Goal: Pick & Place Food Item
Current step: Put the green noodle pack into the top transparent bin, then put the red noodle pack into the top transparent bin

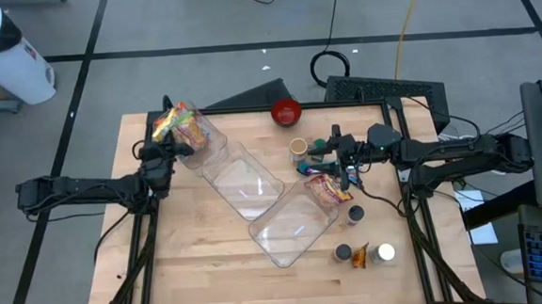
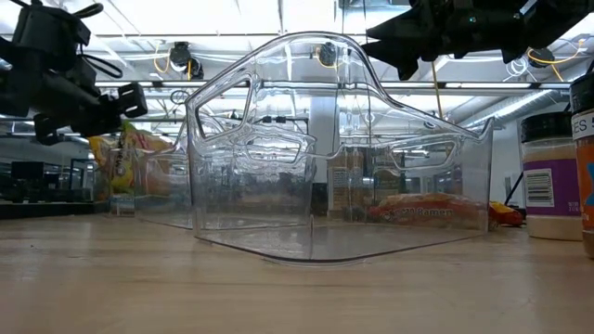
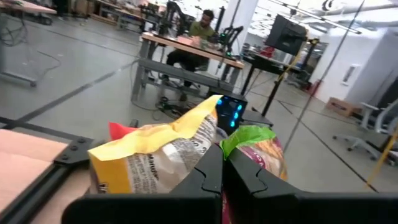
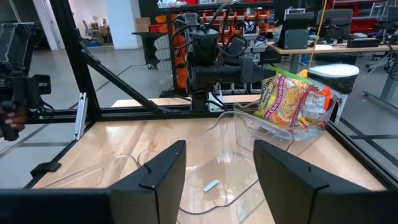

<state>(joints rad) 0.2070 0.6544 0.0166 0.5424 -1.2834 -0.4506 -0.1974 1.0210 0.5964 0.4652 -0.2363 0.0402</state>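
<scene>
while empty, right claw point(image 4: 214, 171) partly open above clear bin point(image 1: 293, 228); left claw point(image 3: 222, 177) closed.

spice jar point(image 2: 560, 176) cut off at low view's right edge; ramen packet point(image 2: 422, 210) blurred behind clear bin point(image 2: 306, 167).

red bowl point(image 1: 286, 111) at the table's far edge, seated person point(image 3: 200, 31) beyond

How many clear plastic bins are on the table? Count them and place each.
3. The far-left bin holds snack packets, the middle bin lies mid-table, and the front-right bin has a noodle packet behind it. None appears hidden.
</scene>
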